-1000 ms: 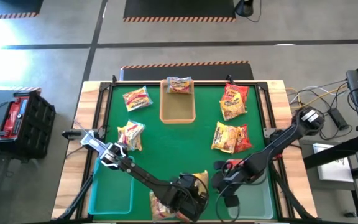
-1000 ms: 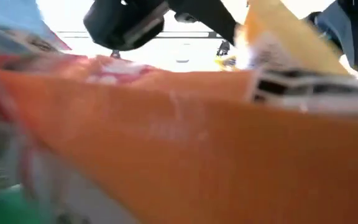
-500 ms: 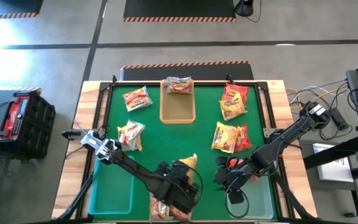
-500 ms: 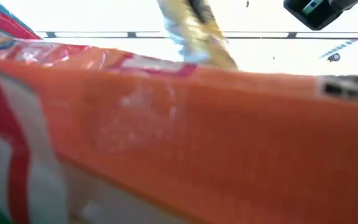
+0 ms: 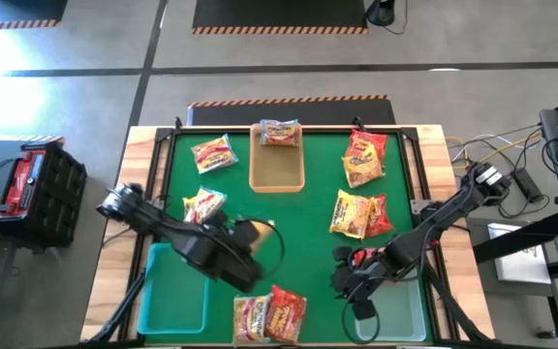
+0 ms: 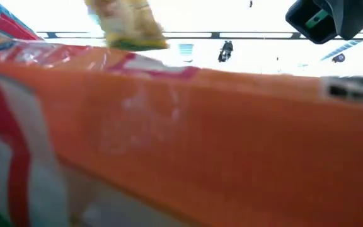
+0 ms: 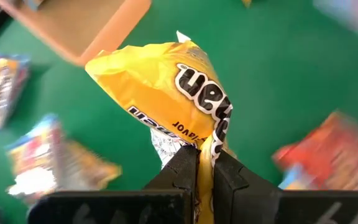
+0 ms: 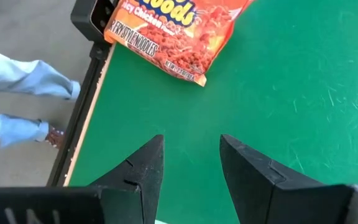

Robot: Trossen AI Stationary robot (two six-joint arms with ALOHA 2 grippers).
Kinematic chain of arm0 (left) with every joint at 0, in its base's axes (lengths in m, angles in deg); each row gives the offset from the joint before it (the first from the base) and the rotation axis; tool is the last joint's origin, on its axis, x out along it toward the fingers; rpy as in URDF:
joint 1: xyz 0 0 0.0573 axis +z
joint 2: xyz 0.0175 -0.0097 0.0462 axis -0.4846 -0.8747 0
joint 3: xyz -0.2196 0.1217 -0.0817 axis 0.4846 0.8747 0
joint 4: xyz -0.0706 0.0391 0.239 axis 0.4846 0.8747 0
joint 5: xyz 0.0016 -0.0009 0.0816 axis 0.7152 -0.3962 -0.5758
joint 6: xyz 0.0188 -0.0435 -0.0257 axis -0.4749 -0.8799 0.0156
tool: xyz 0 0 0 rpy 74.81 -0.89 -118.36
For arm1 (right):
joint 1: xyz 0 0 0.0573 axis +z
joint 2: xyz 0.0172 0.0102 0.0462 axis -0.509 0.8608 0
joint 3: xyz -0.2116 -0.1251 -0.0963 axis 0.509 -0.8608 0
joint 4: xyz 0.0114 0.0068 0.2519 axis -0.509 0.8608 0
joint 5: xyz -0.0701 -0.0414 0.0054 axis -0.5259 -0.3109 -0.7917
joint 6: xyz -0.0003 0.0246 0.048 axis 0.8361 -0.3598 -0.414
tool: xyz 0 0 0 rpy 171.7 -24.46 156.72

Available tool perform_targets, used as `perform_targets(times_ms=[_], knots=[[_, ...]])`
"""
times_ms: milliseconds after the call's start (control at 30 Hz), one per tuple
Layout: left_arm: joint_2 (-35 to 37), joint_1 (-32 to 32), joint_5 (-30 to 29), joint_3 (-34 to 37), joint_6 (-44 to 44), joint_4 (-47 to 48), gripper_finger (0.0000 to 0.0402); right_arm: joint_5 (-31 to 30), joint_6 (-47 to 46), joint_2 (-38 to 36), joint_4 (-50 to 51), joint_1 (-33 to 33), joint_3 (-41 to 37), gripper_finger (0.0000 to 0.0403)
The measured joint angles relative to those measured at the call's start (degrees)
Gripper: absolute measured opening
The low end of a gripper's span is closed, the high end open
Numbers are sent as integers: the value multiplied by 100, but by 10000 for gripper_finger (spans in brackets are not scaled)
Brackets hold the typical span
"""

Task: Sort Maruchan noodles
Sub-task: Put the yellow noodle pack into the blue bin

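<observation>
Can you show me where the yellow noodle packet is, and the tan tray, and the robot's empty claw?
yellow noodle packet (image 7: pixel 166 93): left wrist view, middle of its yellow front, above the left gripper pinching it.
tan tray (image 5: pixel 277 167): high view, its bare floor.
right gripper (image 8: pixel 191 165): right wrist view, the gap midway between its open fingertips.

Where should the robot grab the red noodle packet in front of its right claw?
Probably the thin sealed end of the red packet nearest the open right claw, coming down from above. It lies flat on the green mat, so only an edge can be pinched.
</observation>
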Motion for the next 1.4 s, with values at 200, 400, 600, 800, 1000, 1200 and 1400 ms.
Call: perform_targets(times_ms=[200, 400, 600, 800, 1000, 1200, 1400], knots=[[1622, -32, 1327, 1884, 473, -5, 0, 0, -2, 131, -22, -38, -2, 146], [3067, -254, 2394, 3499, 524, -7, 0, -310, -16, 175, -26, -281, -2, 146], [4005, -846, 2830, 4533, 1172, -139, 0, -601, -129, 166, -25, -709, -2, 146], [4603, -1280, 2820, 5274, 1709, -850, 0, -601, -372, 169, -23, -1218, -2, 146], [4858, -1532, 2904, 5821, 2167, -1358, 0, -601, -540, 169, -25, -1676, -2, 146], [4883, -1528, 2848, 6303, 2520, -1676, 1, -599, -540, 169, -25, -1986, -2, 146], [4873, -1528, 2811, 6604, 2530, -2116, 7, -588, -470, 169, -25, -2181, -4, 146]])
